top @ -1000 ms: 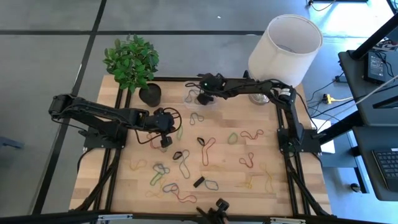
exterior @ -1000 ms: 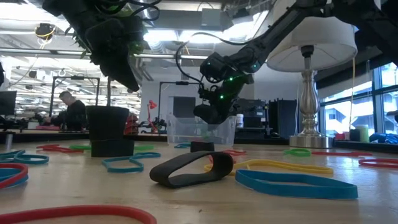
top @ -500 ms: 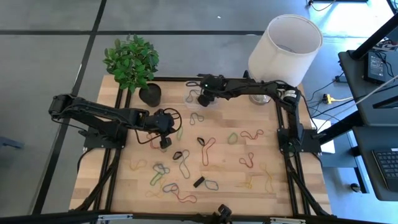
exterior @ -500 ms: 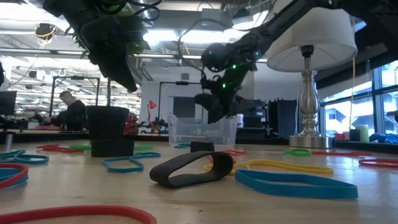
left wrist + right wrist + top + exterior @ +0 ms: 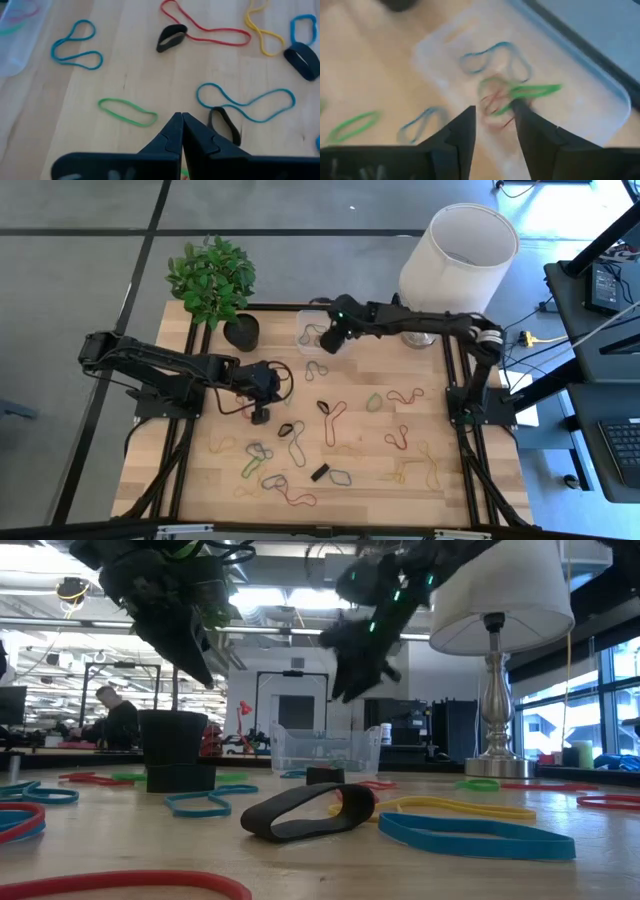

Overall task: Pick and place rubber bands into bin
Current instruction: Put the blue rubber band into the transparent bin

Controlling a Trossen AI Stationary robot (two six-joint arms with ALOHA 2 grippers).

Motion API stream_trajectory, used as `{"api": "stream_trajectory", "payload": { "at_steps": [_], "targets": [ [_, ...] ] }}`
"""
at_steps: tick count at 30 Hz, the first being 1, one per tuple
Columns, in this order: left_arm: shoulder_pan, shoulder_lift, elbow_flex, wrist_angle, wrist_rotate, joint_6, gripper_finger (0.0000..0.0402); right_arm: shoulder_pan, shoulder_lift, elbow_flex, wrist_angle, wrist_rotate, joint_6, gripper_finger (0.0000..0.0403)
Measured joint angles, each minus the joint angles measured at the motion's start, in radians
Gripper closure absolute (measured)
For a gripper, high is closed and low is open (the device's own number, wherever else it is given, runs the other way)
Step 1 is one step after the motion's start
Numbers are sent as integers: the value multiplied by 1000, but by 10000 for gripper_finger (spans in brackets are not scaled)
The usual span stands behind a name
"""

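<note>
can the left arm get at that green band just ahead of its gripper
Probably yes. The green band lies flat on bare wood just ahead of the left gripper, nothing over it. The fingers are shut and would have to open first.

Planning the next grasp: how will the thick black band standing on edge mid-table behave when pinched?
The black band holds an open loop on edge, so it is probably stiffer than the thin red loop. It would likely still flatten when pinched, and looks light.
</note>
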Motion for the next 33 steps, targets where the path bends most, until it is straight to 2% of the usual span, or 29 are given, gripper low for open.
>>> {"api": "stream_trajectory", "payload": {
  "at_steps": [3, 6, 13, 17, 22, 28, 33],
  "targets": [
    [0, 0, 0, 0, 5, 26, 399, 85, -69, -15, -61, 24, 16, 282],
    [-6, 0, 0, -4, 4, 44, 400, 188, -149, -100, -49, 55, 41, 304],
    [-47, 0, 0, 0, -7, 68, 400, 435, -395, -452, 206, 61, 290, 347],
    [-81, 0, 9, -3, -8, 68, 399, 558, -523, -604, 248, 61, 427, 366],
    [-133, 0, 62, -50, -90, 32, 400, 661, -642, -707, 172, 60, 453, 395],
    [-183, 6, 117, -84, -174, -148, 400, 734, -740, -731, -82, 24, 538, 396],
    [-246, 93, 184, -108, -195, -267, 399, 823, -821, -730, -158, 1, 416, 400]
  ]
}}
